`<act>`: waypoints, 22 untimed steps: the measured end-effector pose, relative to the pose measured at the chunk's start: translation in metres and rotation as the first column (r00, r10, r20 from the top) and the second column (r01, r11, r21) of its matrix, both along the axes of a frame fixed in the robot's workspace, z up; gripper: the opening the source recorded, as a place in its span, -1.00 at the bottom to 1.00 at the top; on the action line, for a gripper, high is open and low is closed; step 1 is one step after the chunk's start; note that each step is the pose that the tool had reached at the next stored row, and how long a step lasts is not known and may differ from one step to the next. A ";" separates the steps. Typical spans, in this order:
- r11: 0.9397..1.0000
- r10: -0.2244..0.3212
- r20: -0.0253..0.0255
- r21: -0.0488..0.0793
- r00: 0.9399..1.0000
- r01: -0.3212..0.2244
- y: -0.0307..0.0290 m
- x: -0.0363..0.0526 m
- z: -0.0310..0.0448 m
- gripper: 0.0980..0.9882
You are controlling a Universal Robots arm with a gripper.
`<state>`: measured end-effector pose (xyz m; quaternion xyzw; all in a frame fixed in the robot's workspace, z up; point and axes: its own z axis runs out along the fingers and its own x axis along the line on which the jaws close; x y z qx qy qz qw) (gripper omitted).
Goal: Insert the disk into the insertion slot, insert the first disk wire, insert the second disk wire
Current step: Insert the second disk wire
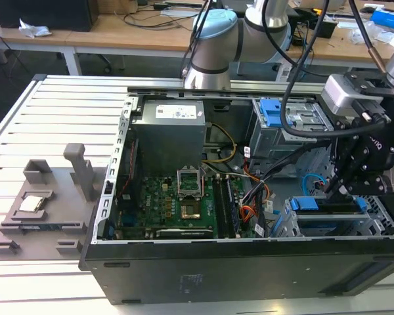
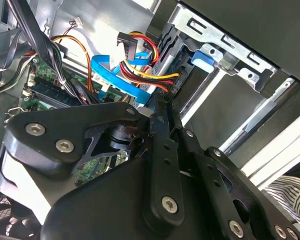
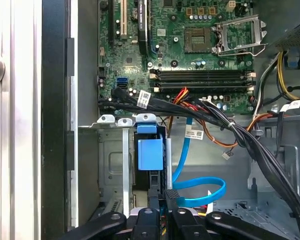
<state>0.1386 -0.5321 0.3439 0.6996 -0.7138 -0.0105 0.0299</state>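
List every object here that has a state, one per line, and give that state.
Black computer case: on its side, open.
Metal processor socket: frame flipped open.
Blue-framed silver disk: in the silver-grey perforated drive cage.
Flat blue cable: loosely looped.
Black gripper: at the disk's end.

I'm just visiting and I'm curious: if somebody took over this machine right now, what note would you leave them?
Tool: low over the drive cage. It is shut.
Disk: its blue carrier sits in the insertion slot at the case's front corner.
Done: the disk looks inserted.
Left: the blue cable loops loose beside the cage. The red and yellow wires hang nearby. Neither can be seen plugged into the disk.
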 end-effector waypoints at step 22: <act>1.000 0.021 0.000 0.003 1.000 -0.021 -0.0001 -0.0008 -0.0121 -0.83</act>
